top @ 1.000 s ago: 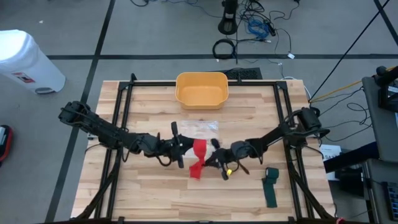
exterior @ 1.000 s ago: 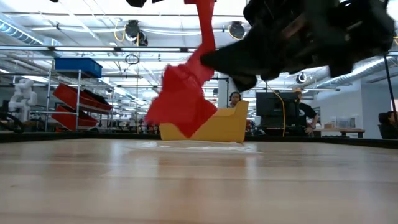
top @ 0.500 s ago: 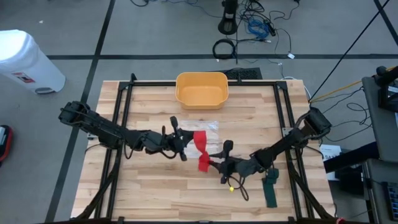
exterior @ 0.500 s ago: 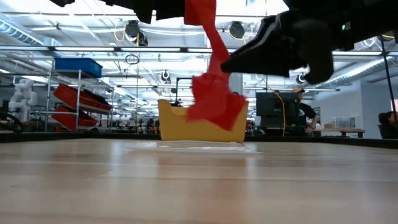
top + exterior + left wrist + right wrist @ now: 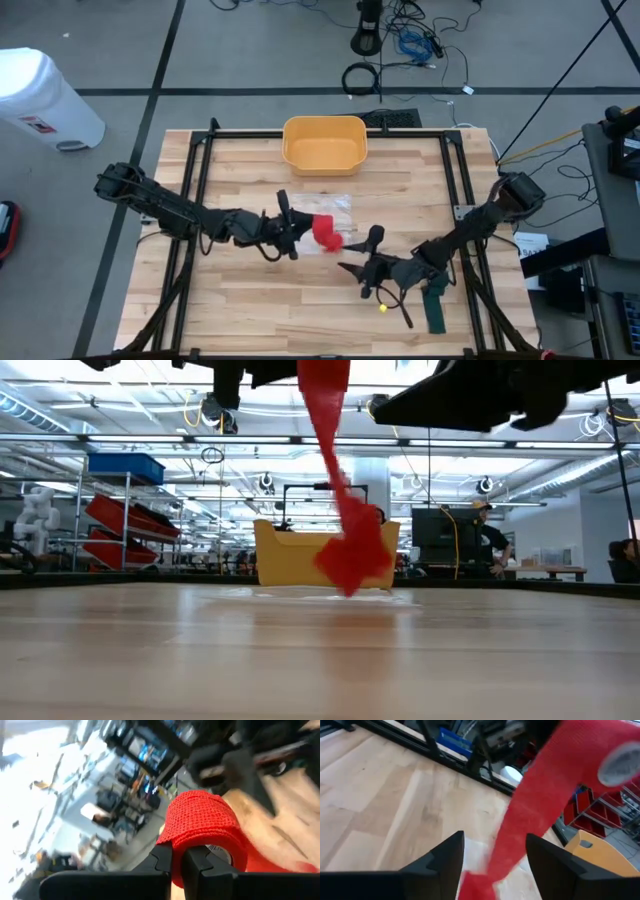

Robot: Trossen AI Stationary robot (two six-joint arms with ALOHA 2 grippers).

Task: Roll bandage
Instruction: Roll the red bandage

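Observation:
A red bandage roll (image 5: 202, 820) is held above the table's middle by my left gripper (image 5: 296, 228), which is shut on it. The bandage's loose strip (image 5: 335, 470) hangs down from the roll to a bunched end (image 5: 355, 555) low over the table; whether that end touches the wood, I cannot tell. My right gripper (image 5: 358, 254) stands open just right of and nearer than the roll. In the right wrist view the strip (image 5: 530, 825) shows beyond its spread fingers, apart from them. My left gripper pinches the roll's near rim (image 5: 182, 845) between its two fingers, which stand close together. The fingers come level from the table's left. The roll is lifted clear, and its free strip hangs slack below it. Whether one finger sits inside the core, I cannot tell.
A yellow bin (image 5: 324, 143) stands at the far middle, and a clear plastic wrapper (image 5: 325, 205) lies in front of it. A dark green bandage (image 5: 436, 308) lies near right, partly under my right arm. Black frame rails (image 5: 195, 200) run along both table sides.
My right gripper has opened, let go of the strip's loose end, and risen a little and moved slightly toward the table's right. The freed end has swung toward the table's right and now hangs bunched below the roll. The roll has stayed in my left gripper.

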